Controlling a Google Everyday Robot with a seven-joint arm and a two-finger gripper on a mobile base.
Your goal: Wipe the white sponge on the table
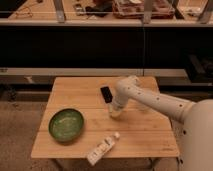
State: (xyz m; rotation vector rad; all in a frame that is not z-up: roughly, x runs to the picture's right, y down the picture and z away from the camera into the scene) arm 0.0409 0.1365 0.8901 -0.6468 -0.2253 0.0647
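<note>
My gripper [116, 107] points down over the middle of the light wooden table [145, 135], at the end of the white arm that reaches in from the right. It is shut on the white sponge [116, 113], a small pale block that shows just under the fingers. The sponge rests against the tabletop. Most of the sponge is hidden by the gripper.
A black device [106, 93] lies just behind and left of the gripper. A green bowl [66, 124] sits at the front left. A white bottle [102, 149] lies near the front edge. Dark shelving runs behind the table.
</note>
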